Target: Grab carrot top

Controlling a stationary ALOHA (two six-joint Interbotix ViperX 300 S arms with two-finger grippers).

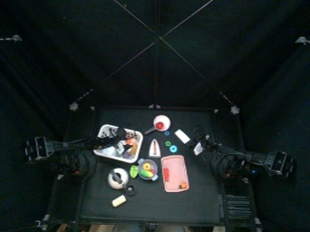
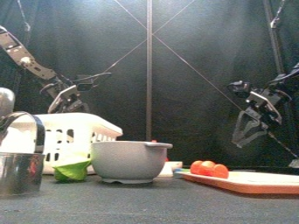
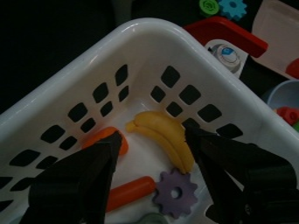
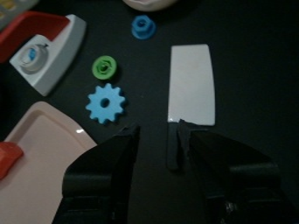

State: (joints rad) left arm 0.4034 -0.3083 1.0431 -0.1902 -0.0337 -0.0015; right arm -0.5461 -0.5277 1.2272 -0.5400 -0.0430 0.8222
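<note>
Front view: small stubby orange carrot top (image 2: pixel 211 169) on pink tray (image 2: pixel 263 181)

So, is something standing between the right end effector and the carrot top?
Nothing visible does. The carrot top lies uncovered on the pink tray; the right end effector hangs open above the white toy cleaver.

Two black arms w/ jointed segments, thin cables along links. Left gripper (image 3: pixel 152 171): two broad matte-black jaws, flat inner faces. Right gripper (image 4: pixel 160 149): same black jaws, stepped inner edges, rounded black housing at base.
</note>
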